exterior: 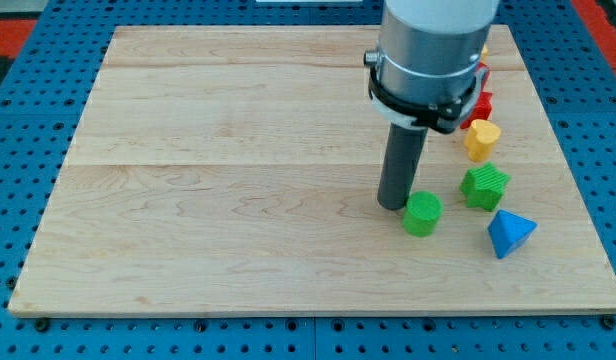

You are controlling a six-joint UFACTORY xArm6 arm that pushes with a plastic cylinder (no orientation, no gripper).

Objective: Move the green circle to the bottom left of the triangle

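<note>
Contact looks made: my tip [393, 205], a bare rod gripping nothing, touches the green circle [422, 214] at its ten o'clock. Light, rigid, likely slippery; blue triangle [509, 233] sits toward three o'clock.

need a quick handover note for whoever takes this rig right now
My tip is on the board, just left of and about touching the green circle.
The green circle lies left of the blue triangle, slightly higher than it; a green star is up and right of the circle.
Done: tip is at the circle.
Left: push the circle down to the triangle's bottom left.
</note>
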